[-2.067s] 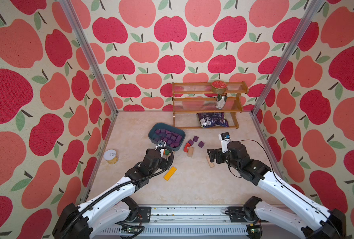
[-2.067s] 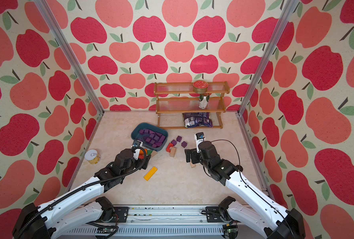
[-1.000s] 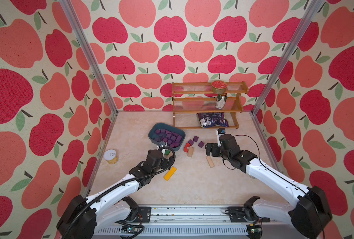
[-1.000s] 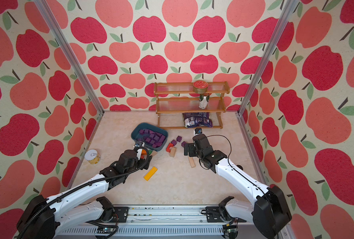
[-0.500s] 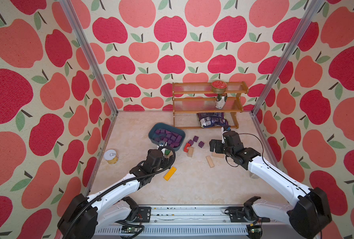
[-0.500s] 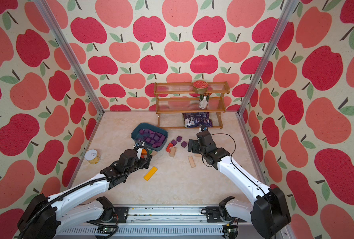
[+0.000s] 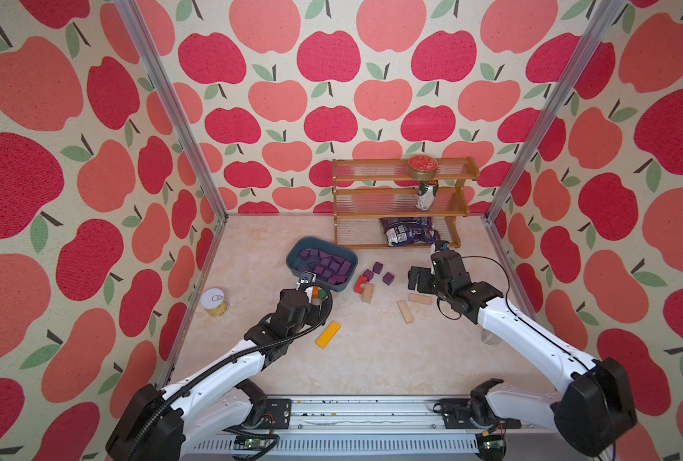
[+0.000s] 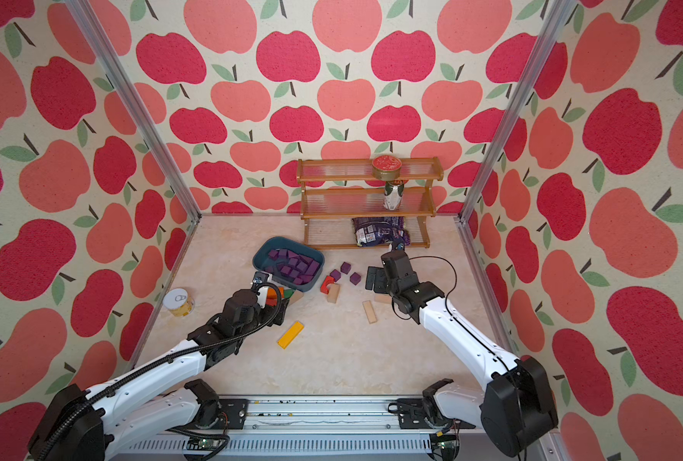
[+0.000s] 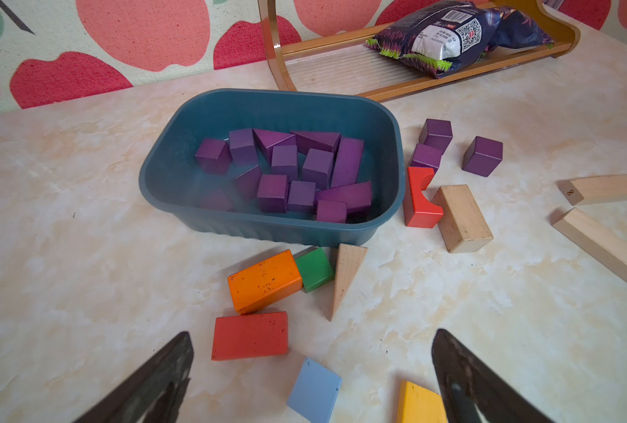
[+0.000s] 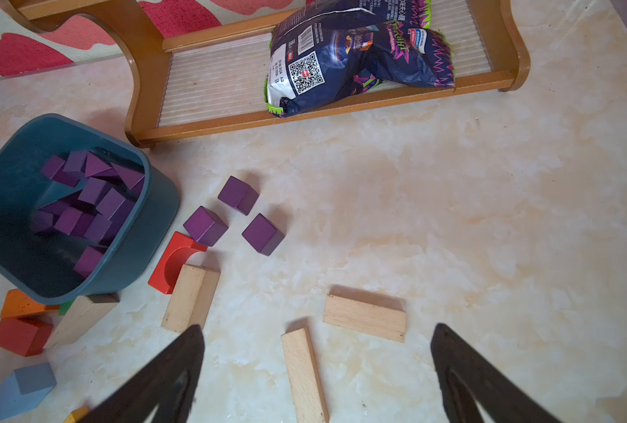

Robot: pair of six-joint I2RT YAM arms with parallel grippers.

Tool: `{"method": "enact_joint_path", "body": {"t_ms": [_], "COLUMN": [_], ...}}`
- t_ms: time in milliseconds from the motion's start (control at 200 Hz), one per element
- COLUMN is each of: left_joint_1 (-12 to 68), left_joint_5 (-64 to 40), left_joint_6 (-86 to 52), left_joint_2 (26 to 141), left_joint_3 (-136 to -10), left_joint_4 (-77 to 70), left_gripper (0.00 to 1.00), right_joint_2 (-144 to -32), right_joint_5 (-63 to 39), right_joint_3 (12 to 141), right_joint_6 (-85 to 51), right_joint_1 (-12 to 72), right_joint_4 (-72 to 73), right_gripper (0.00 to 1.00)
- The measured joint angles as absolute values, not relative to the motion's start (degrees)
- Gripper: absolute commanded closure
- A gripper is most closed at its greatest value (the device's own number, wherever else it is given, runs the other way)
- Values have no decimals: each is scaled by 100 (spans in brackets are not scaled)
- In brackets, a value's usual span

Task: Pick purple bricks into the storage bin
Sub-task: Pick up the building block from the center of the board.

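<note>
The dark teal storage bin [image 7: 292, 255] [image 9: 158, 175] sits mid-table and holds several purple bricks [image 7: 326, 265] [image 9: 286, 172]. Three loose purple bricks lie on the table just right of it [image 7: 378, 267] [image 10: 238, 195], [image 10: 205, 225], [image 10: 263, 234]. My left gripper [image 9: 312, 334] is open in front of the bin, over red and light-blue blocks, holding nothing. To the right of the loose purple bricks my right gripper [image 7: 419, 279] [image 10: 318, 327] is open above two tan blocks, with nothing between its fingers.
A brown wooden rack [image 7: 403, 199] at the back carries a tin, a can and a snack bag [image 10: 359, 55]. A red arch block [image 9: 420, 197] and a tan block [image 9: 462, 218] lie by the bin. The orange [image 9: 264, 280], green and yellow [image 7: 328, 334] blocks lie nearer the front. A tin can [image 7: 215, 302] stands left.
My right gripper has drifted a little toward the back and right, still open. The left arm has hardly moved. No brick has shifted.
</note>
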State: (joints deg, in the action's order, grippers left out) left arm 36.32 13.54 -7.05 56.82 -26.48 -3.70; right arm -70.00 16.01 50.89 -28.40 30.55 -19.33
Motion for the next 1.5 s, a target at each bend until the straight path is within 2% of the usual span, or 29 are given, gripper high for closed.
{"method": "enact_joint_path", "body": {"t_ms": [170, 475, 650, 770, 1220, 1501], "left_joint_1": [3546, 3498, 3470, 3461, 3452, 3452], "left_joint_5": [1249, 1194, 1199, 1199, 1199, 1197], "left_joint_6": [-810, -832, -832, -829, -832, -832], "left_joint_2": [5690, 5710, 5710, 5699, 5699, 5699], "left_joint_3": [-2620, -2620, -2617, -2613, -2543, -2543], "left_joint_4": [-377, -419, -421, -425, -462, -462], "left_gripper": [1, 1, 1, 1, 1, 1], "right_joint_2": [-6991, -7048, -7509, -8038, -9546, -10047], "right_joint_5": [1601, 1527, 1295, 1033, 475, 370], "right_joint_3": [5094, 5076, 5085, 5218, 5979, 6539], "right_joint_6": [-2834, -2668, -2532, -2475, -2276, -1944], "right_joint_1": [2801, 2403, 2394, 2394, 2606, 2814], "right_joint_4": [-2001, -2040, -2025, -2023, -1608, -1463], "right_gripper": [2, 17, 22, 29, 31, 29]}}
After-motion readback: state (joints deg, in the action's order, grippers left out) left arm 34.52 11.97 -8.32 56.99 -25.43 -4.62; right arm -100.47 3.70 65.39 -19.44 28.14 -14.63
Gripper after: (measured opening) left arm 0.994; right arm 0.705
